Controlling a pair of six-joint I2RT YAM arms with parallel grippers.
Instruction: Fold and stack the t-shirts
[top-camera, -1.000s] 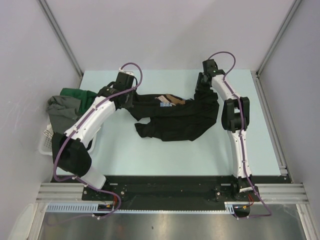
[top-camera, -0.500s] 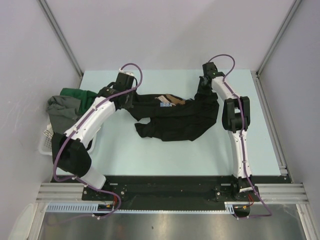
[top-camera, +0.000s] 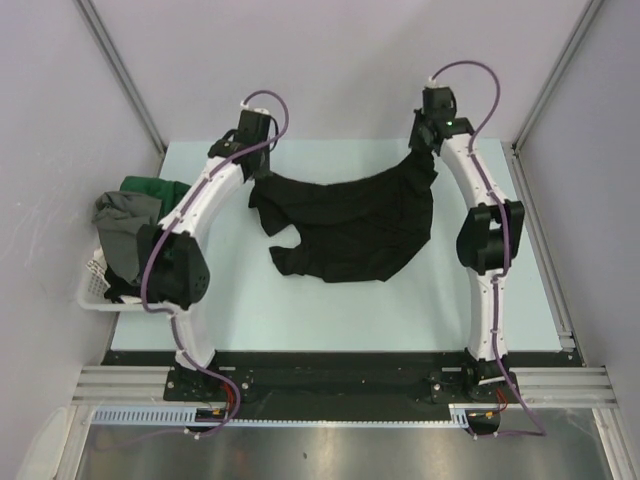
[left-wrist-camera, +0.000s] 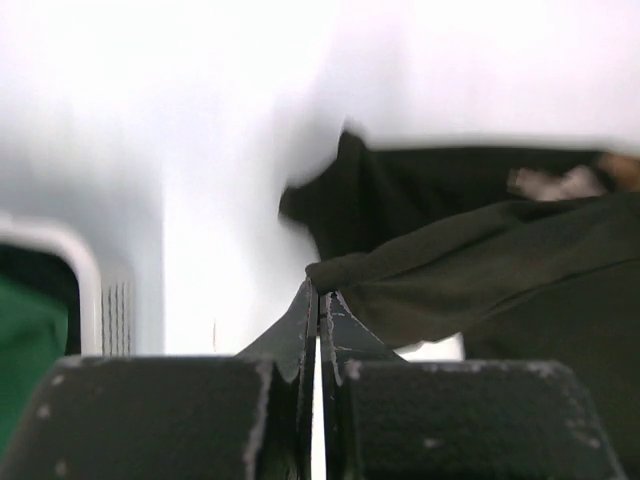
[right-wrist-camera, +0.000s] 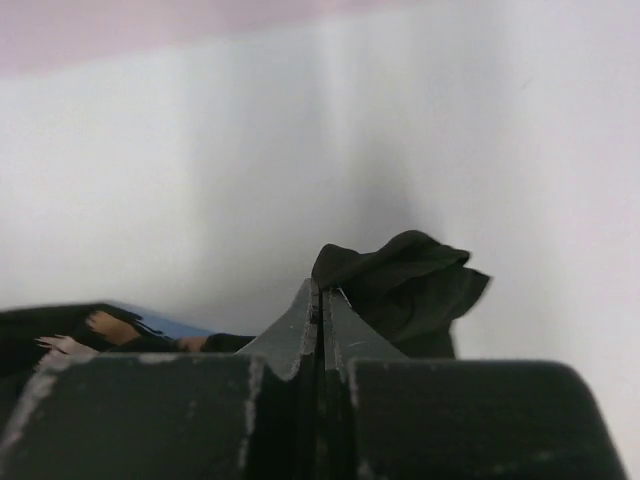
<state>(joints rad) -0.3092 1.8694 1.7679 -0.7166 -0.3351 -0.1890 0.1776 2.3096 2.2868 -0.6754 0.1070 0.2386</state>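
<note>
Pale blue-green table (top-camera: 300, 310), grey walls (top-camera: 350, 70) all round, and we've got the black t-shirt (top-camera: 350, 225) strung across the far half of it. Our left gripper (left-wrist-camera: 318, 300) is pinched tight on a top corner of the cloth at the far left. The right gripper (right-wrist-camera: 320, 297) is clamped on a bunched-up bit at the far right. So the top edge sags between the two like a hammock, while the lower part lies rumpled on the table. In the wrist views we can see a blurry bit of brown and white print. Over at the left edge sits the white basket (top-camera: 92, 285) with a green shirt (top-camera: 150, 188) and a grey shirt (top-camera: 120, 210) heaped in it, apart from the black one.
</note>
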